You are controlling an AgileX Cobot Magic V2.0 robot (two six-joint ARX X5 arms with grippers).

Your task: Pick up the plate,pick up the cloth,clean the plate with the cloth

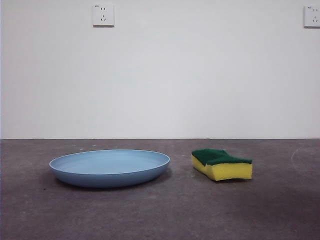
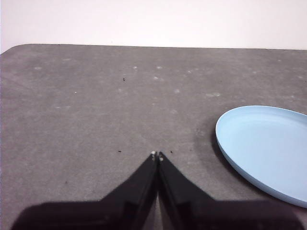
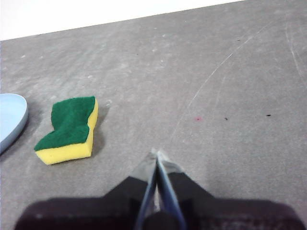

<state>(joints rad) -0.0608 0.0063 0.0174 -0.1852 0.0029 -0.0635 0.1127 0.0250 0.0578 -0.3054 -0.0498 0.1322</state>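
Observation:
The light-blue plate (image 1: 110, 167) lies flat on the grey table, left of centre in the front view. It also shows in the left wrist view (image 2: 268, 146) and, as an edge only, in the right wrist view (image 3: 9, 120). The cloth, a yellow sponge with a green top (image 1: 221, 163), lies to the right of the plate, apart from it, and shows in the right wrist view (image 3: 69, 128). My left gripper (image 2: 157, 154) is shut and empty, above the table beside the plate. My right gripper (image 3: 157, 152) is shut and empty, beside the sponge. Neither arm shows in the front view.
A white wall stands behind the table with two sockets, one (image 1: 103, 15) high on the left and one (image 1: 312, 16) at the top right. The grey table (image 1: 160, 215) runs across the front. Its far edge (image 2: 144, 46) shows in the left wrist view.

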